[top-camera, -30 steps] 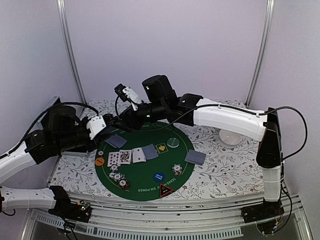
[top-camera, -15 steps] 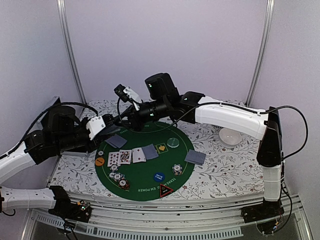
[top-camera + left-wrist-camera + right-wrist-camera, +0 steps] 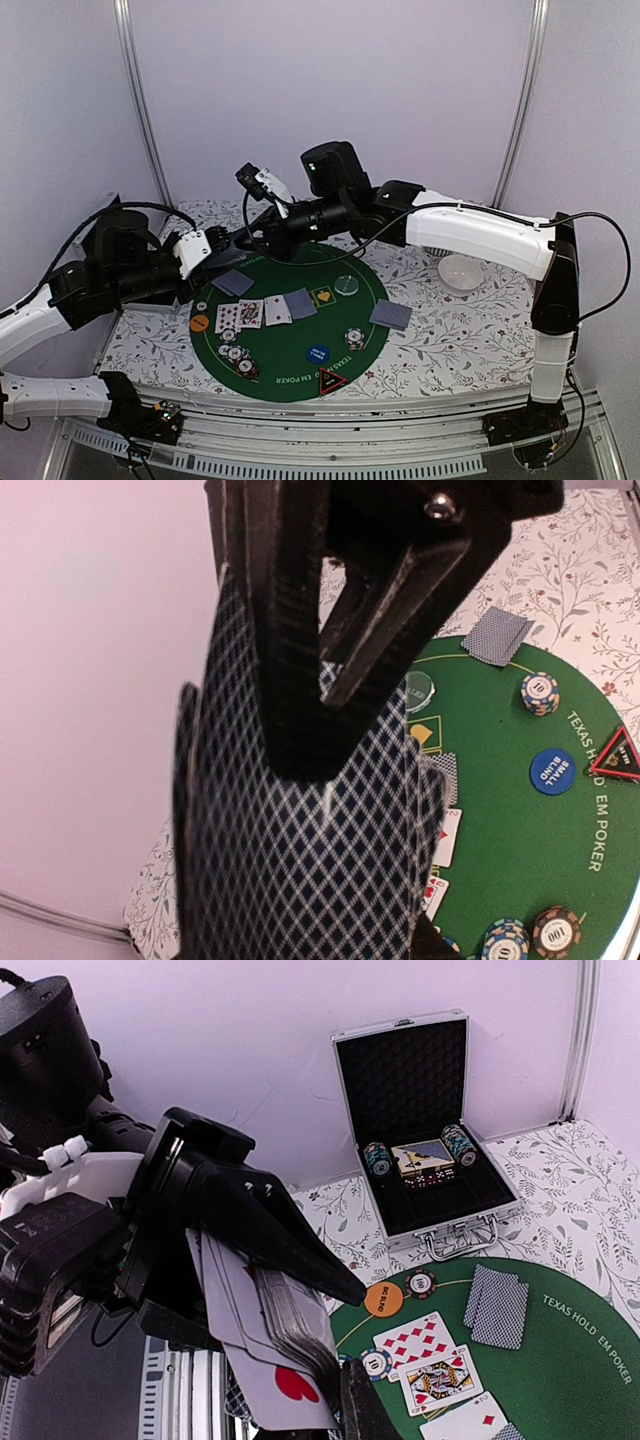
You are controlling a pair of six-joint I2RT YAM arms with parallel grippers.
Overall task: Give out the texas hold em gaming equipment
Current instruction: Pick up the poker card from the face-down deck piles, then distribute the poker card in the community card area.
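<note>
The right gripper (image 3: pixel 250 232) has lifted slightly left of centre, and I cannot tell its opening. The left gripper (image 3: pixel 228 245) clamps the grey-blue-backed card deck (image 3: pixel 300 860). The right wrist view shows an open silver case (image 3: pixel 420 1150).

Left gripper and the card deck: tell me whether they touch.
Touching: left wrist view shows the left gripper pressed flat against the card deck.

I read "TEXAS HOLD EM POKER" on green mat (image 3: pixel 500 815), "SMALL BLIND" on blue button (image 3: pixel 552 771), "100" on chip (image 3: pixel 556 932).
</note>
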